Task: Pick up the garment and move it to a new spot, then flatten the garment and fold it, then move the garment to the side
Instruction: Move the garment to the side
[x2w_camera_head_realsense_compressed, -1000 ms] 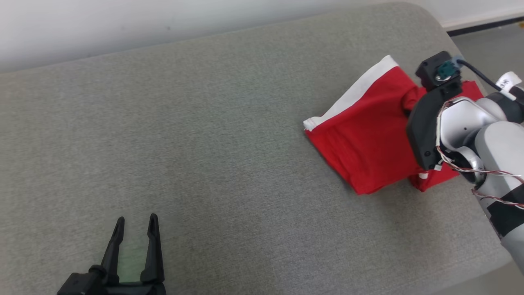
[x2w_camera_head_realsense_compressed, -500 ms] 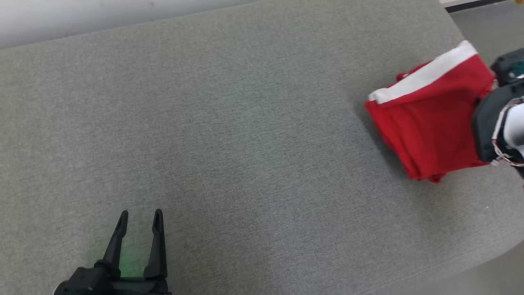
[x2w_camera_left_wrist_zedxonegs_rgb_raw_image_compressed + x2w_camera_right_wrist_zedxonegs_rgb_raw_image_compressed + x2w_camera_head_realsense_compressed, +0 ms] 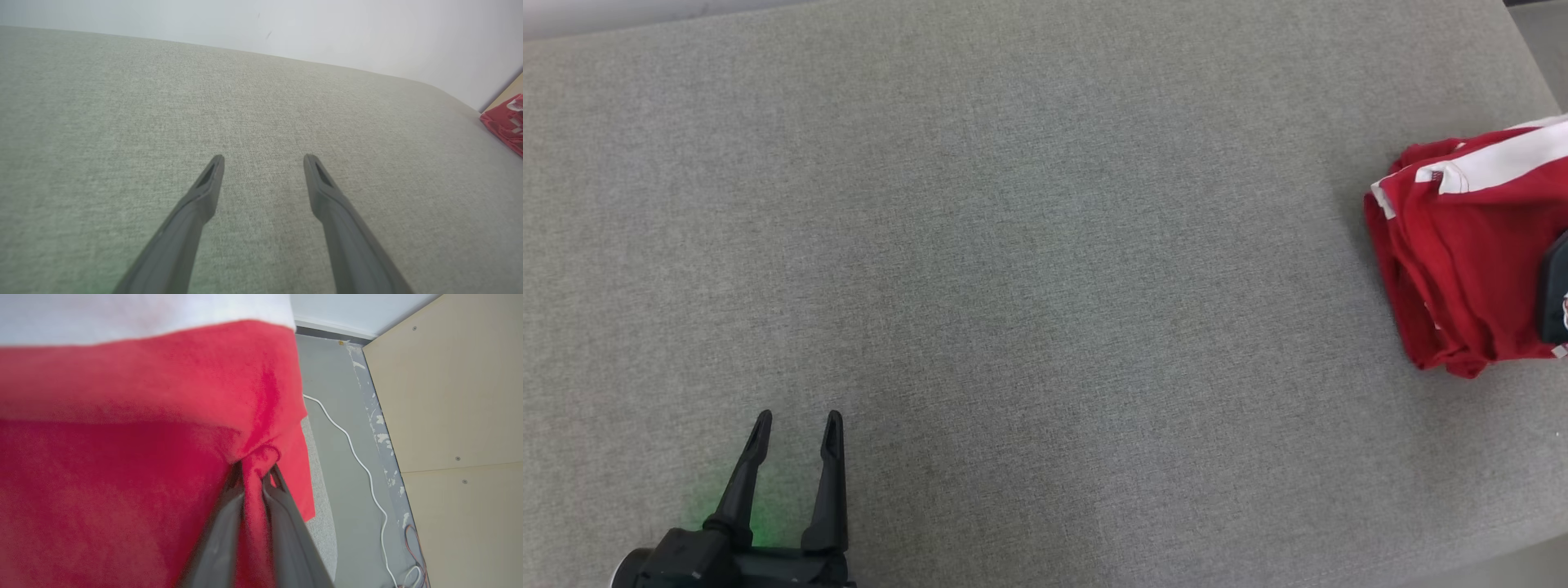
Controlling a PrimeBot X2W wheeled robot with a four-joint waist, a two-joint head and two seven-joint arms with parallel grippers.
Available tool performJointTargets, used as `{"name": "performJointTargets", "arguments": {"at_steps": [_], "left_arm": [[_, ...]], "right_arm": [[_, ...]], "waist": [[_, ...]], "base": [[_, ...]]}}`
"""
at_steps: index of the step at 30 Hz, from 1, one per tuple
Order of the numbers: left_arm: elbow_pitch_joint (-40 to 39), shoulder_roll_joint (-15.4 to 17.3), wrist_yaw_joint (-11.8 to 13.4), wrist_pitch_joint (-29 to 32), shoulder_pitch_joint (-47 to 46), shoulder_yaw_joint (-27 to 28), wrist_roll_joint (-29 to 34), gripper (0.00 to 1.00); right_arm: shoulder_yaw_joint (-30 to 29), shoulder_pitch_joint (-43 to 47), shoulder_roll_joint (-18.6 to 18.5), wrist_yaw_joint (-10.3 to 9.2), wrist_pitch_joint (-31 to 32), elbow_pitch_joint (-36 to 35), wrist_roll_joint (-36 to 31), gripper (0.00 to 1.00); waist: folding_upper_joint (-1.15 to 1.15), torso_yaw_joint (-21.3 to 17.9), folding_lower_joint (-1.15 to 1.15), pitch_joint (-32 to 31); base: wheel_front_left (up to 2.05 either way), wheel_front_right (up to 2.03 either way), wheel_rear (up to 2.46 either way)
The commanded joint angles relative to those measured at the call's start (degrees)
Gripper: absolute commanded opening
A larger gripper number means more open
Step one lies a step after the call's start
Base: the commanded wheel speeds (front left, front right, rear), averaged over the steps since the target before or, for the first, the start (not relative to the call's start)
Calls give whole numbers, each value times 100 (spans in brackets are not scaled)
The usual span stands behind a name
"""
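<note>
1. Because the garment (image 3: 1462,269) is a soft, light red cloth with a white band (image 3: 1503,163), it is expected to sag, bunch and slide open wherever it is left unsupported. Nothing stiff or fragile is seen in it.
2. It is found in loose folded layers at the far right end of the grey surface (image 3: 1013,245), near that surface's right edge. Part of it is cut off by the border of the head view.
3. A gathered tuck of red cloth is pinched between the pressed-together fingers of the right gripper (image 3: 255,471). The grey surface's right edge and the floor are seen just beside the pinch.
4. The left gripper (image 3: 797,418) is held spread wide and empty over the near left part of the grey surface, well apart from the garment.
5. One pinch is judged enough to carry so light a thing, but the folded layers may be dragged askew. A hold taken through all the layers near a folded edge is judged safer.
6. Since the cloth lies near the grey surface's right edge, it could slip off if it is let go too near that edge.
</note>
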Motion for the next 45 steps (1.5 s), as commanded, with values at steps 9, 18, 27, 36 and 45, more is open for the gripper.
{"name": "performJointTargets", "arguments": {"at_steps": [9, 18, 27, 36, 45], "left_arm": [[-52, 48, 6, -15, 119, -90, -168, 100], [-132, -38, 6, -15, 538, 166, -287, 100], [-160, -194, 6, -15, 985, 545, -290, 100], [201, -277, 102, -15, 1380, 1033, -128, 100], [502, -301, 148, -15, 1518, 1306, 157, 100]], "right_arm": [[-673, 356, 712, -16, -906, -171, -329, 100], [-206, 1179, 1226, -16, -1919, -909, 154, 100], [396, 2147, 1533, -16, -2524, -1664, 511, 100], [680, 3207, 1973, -16, -2928, -2170, 773, 100], [675, 3731, 2325, -16, -3422, -2171, 776, 100]], "waist": [[0, -45, -1, -397], [0, -170, -1, -1205], [0, -49, -1, -1885], [0, 232, -1, -2341], [0, 362, -1, -2459]], "base": [[0, 0, 0], [0, 0, 0], [0, 0, 0], [0, 0, 0], [0, 0, 0]]}}
